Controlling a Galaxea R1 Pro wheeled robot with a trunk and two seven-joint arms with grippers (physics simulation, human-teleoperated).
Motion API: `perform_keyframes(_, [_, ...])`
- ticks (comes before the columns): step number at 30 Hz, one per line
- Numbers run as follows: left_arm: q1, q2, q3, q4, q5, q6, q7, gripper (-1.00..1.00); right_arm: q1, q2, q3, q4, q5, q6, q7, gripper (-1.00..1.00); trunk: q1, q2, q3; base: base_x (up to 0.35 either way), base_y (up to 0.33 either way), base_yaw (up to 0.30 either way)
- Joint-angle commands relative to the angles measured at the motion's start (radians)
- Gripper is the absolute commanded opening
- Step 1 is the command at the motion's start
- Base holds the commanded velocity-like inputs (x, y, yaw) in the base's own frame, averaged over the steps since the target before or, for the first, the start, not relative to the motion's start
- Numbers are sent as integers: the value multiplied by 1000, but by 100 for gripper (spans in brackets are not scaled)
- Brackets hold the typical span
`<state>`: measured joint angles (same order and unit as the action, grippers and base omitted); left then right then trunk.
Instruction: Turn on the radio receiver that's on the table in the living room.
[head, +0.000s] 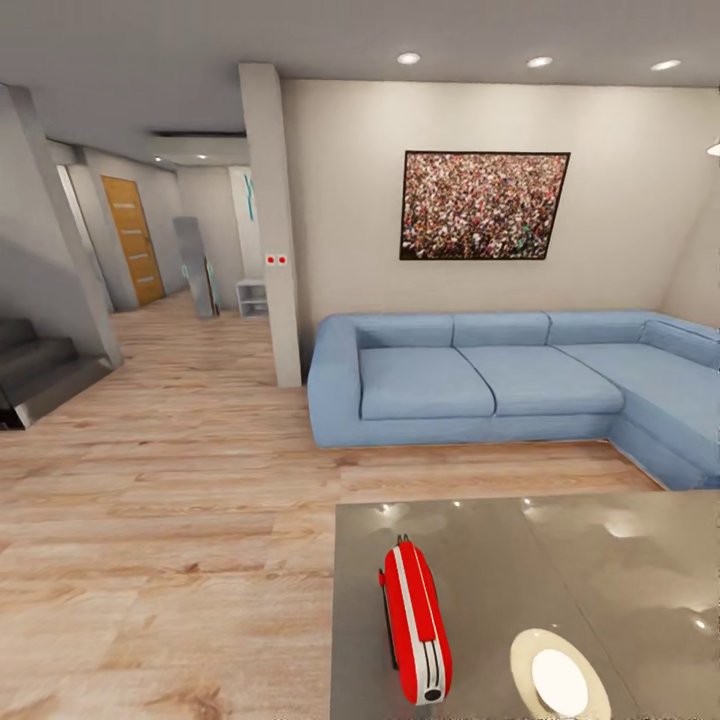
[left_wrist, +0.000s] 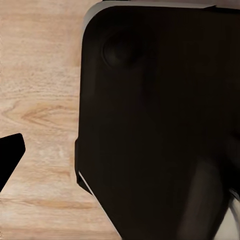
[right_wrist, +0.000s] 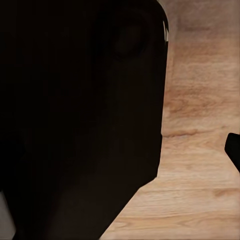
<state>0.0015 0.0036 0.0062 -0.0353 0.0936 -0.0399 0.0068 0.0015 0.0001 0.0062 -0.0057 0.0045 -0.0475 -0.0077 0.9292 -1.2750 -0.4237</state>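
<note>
So the head view is looking across the living room, and the radio receiver (head: 415, 632) sits on the desk (head: 600, 560) near its left edge, lying along the view's depth with its narrow end toward the camera. It's a small glossy red box with rounded corners, white stripes running down its length and a thin dark wire handle on its left side. Just beside it to the right, but not touching, is a flat round cream disc (head: 558, 678) with a brighter white centre. The desk top is glossy grey and mirrors the ceiling lights as soft blobs. Beyond the desk there's a strip of light wood plank floor (head: 170, 500), then a blue sectional sofa (head: 510, 380) with chunky soft cushions against a beige wall, under a dark-framed crowd picture (head: 484, 205). A square pillar (head: 272, 220) with two little red dots stands left of the sofa, with a hallway behind it leading to an orange wood door (head: 133, 240), and grey stairs (head: 40, 365) at far left. Both wrist views mostly show a big dark rounded body close up over the plank floor, so for the left hand and the right hand I can't tell whether the fingers are apart or together.
</note>
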Motion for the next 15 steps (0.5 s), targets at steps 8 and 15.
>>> perform_keyframes(8, [0, 0, -1, 0, 0, 0, -2, 100, 0, 0, 0, 0, 0, 1, 0, 100, 0, 0, -12, 0, 0, -40])
perform_keyframes(15, [0, 0, -6, 0, -1, 5, 1, 100, 0, -2, -2, -1, 4, 7, -1, 100, 0, 0, -24, 0, 0, -4])
